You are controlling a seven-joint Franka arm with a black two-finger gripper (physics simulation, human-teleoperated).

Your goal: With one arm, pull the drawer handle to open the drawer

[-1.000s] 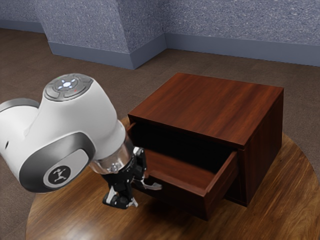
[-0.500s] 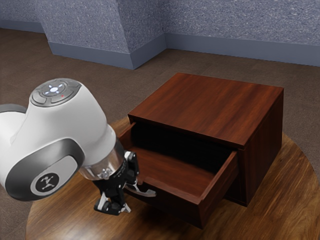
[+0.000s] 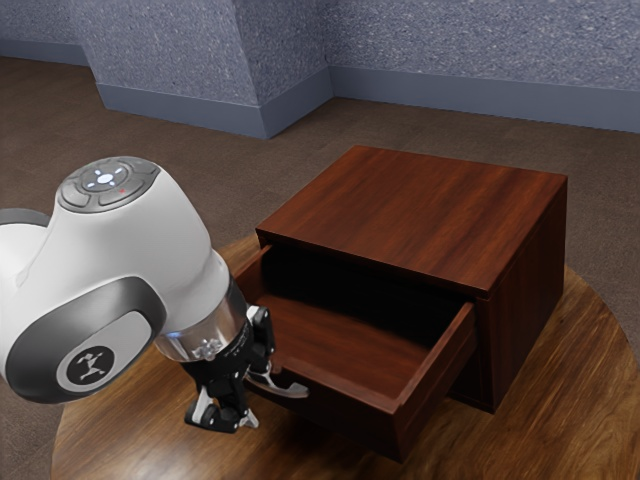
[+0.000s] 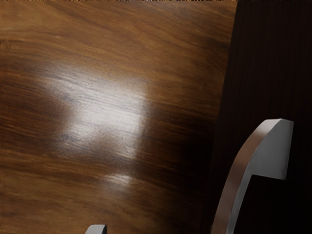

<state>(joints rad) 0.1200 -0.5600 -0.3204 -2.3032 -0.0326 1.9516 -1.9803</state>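
Hanging at the handle (image 3: 285, 387) to pull the part-open drawer (image 3: 360, 352) outward, the gripper (image 3: 228, 420) hid whether it pinched anything

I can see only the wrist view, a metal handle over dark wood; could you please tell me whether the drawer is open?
Observer: Yes. In the exterior view the drawer stands well out of the cabinet.
Operator: Thank you. Where is the gripper relative to the handle?
Observer: The gripper is right at the handle, in front of the drawer's face, toward the exterior view's left.
Operator: And what does the cabinet stand on?
Observer: It stands on a round wooden table.
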